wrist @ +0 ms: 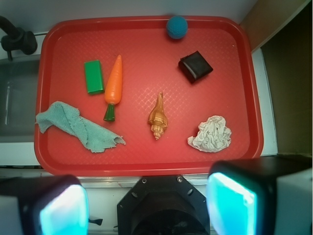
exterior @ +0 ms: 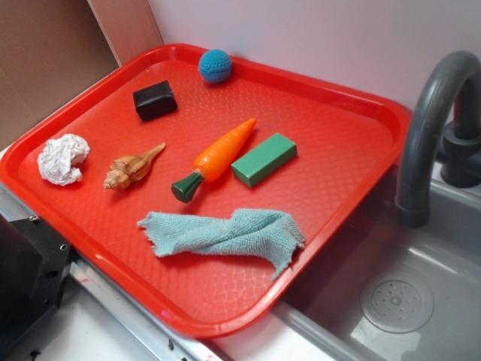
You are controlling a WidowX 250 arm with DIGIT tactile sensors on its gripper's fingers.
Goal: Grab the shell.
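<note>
Tan-and-brown striped spiral seashell (exterior: 132,168) (wrist: 157,117) lies free on red plastic tray (exterior: 338,120) (wrist: 146,161), between crumpled white paper ball (exterior: 62,159) (wrist: 211,134) and orange toy carrot (exterior: 216,157) (wrist: 113,85), touching neither. Gripper (wrist: 146,205) hangs above tray's near edge, pads (wrist: 230,205) spread wide, nothing held. Teal cloth (exterior: 225,233) (wrist: 78,127) crumpled near carrot's green stem.

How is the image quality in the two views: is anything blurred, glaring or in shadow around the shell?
Exterior view: even, soft light; the shell is sharp and throws only a faint shadow on the red tray. Wrist view: the shell is in focus, but the pincer fingers at the bottom edge are blurred and glow cyan; the tray edges look slightly curved.
</note>
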